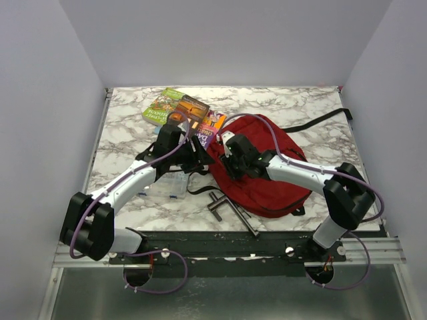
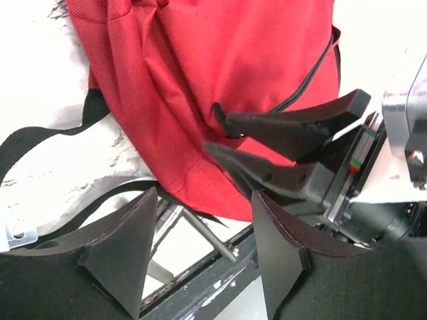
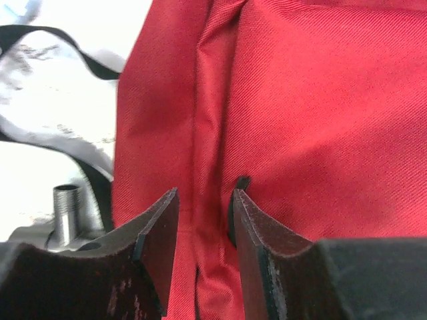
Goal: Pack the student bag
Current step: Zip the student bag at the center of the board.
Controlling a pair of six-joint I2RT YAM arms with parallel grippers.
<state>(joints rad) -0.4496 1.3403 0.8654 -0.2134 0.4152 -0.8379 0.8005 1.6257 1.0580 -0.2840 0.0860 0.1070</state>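
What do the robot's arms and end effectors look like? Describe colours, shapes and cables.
Both the left arm and right arm have white links between chunky black joints, with purple cables looping along them. The left end effector and right end effector carry black wedge-shaped fingers.

The student bag (image 1: 283, 190) is a big dark-red fabric backpack. It lies flat and slack on the right half of the tabletop (image 1: 133, 127), near the front edge. Its black strap (image 1: 320, 121) stretches toward the far right corner.
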